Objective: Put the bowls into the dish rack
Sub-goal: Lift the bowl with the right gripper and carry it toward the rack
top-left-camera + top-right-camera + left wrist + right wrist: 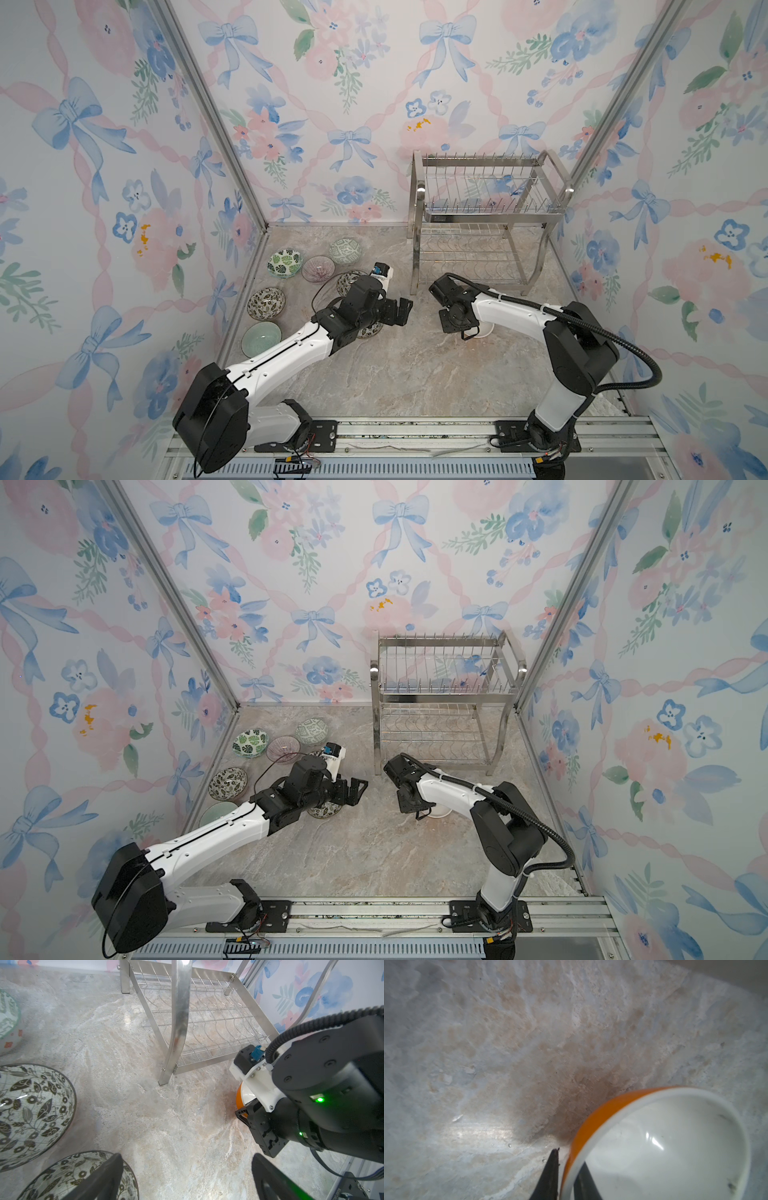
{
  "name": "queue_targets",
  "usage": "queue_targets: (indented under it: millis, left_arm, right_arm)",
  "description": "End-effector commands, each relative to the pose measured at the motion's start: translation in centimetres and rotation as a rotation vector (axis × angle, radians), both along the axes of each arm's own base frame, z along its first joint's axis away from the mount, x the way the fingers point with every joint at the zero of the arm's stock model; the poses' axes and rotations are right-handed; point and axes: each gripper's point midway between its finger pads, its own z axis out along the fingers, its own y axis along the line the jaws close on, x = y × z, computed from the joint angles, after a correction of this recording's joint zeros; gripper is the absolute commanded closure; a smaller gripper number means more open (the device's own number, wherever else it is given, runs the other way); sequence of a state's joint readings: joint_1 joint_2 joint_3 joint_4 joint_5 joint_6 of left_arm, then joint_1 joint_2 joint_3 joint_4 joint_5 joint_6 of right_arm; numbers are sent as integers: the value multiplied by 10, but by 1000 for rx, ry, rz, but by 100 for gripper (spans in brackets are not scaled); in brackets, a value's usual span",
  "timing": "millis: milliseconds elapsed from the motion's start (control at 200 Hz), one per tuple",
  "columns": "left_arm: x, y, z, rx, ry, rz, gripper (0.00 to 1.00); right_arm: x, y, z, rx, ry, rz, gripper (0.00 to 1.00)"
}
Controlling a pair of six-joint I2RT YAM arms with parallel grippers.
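Quick read on your setup. Your right gripper (569,1157) has one finger outside the wall of the orange bowl (664,1147) and one inside the white interior, and it looks pinched onto the rim. That's the sensible grip, since the bowl is too wide to span and the thin wall is the only thing those fingers can bite. The bowl sits on the marble tabletop (415,374) just in front of the dish rack (486,212), mostly hidden under the wrist in both top views. I can't tell whether it's lifted at all yet.

Your left gripper (404,311) is spread wide and holding nothing. It hovers near the middle, above a dark-leaf bowl (35,1113). My guess is it's parked there so it's ready for the next pick without crowding the right arm.

The other bowls are clustered by the left wall:
- the green-leaf bowl (284,262)
- the green geometric bowl (345,250)
- the purple-lined bowl (318,268)
- a pale green bowl (261,338)

Both rack tiers look empty, so you're at the very start.

A rim pinch lets the bowl swing, so I'd go gently on the lift. The wavy wires on the lower tier (207,1022) look like the closest landing spot.
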State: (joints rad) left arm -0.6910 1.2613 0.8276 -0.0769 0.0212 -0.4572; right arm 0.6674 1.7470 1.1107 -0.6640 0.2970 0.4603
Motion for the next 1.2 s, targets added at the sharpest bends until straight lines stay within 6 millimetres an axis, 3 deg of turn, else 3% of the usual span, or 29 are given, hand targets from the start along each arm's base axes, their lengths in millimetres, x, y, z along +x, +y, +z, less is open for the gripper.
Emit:
queue_targets:
  millis: [0, 120, 315, 340, 460, 630, 785, 950, 1195]
  left_arm:
    - [2, -4, 1, -21, 16, -12, 2]
    - [2, -4, 2, -15, 5, -17, 2]
    - [3, 3, 7, -5, -24, 3, 2]
    - [3, 3, 7, -5, -25, 5, 2]
    - [4, 3, 10, -6, -33, 9, 2]
    - [11, 3, 21, -22, -52, 35, 2]
    - [23, 0, 33, -72, -102, 81, 2]
    - [35, 2, 46, -109, -234, 136, 2]
    - [46, -8, 56, -9, -354, 89, 2]
  right_arm:
    - [-3, -6, -6, -13, 12, 4, 87]
    - [-2, -7, 1, -11, 1, 18, 90]
    - [6, 5, 29, 66, -50, 47, 97]
    - [8, 9, 44, 110, -88, 51, 97]
    - [16, 29, 77, 268, -168, 70, 99]
    - [33, 46, 113, 496, -276, 74, 100]
    - [57, 46, 138, 671, -389, 59, 100]
    - [77, 38, 151, 767, -482, 45, 100]
    - [101, 31, 173, 862, -605, 67, 100]
